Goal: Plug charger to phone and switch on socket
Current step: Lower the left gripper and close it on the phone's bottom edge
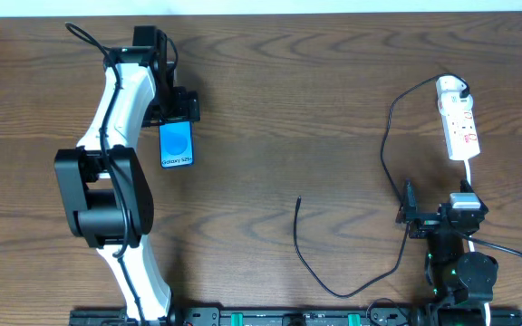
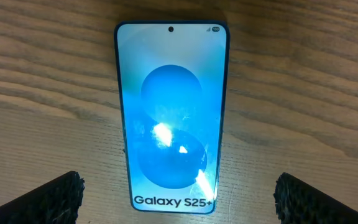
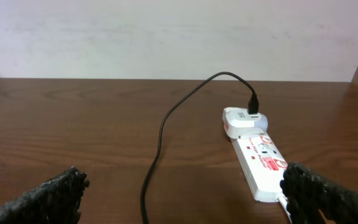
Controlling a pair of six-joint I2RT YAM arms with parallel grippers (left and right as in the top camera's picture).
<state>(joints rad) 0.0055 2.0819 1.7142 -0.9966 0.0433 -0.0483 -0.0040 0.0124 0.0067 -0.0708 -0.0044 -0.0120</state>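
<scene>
The phone (image 1: 177,145) lies flat on the wooden table with its blue "Galaxy S25+" screen up. It is in the middle of the left wrist view (image 2: 169,118). My left gripper (image 1: 178,110) hovers over the phone's far end, open and empty, its fingers (image 2: 179,190) wide of both phone edges. The charger's black cable (image 1: 333,290) loops from a free tip at table centre to its white plug (image 1: 451,88), which is seated in the white socket strip (image 1: 461,127). My right gripper (image 1: 435,213) is open and empty near the socket's near end (image 3: 263,165). The cable (image 3: 160,137) runs below its fingers (image 3: 182,186).
The socket's thick white cord (image 1: 470,177) runs toward the right arm's base. A pale wall (image 3: 166,37) stands behind the table's far edge.
</scene>
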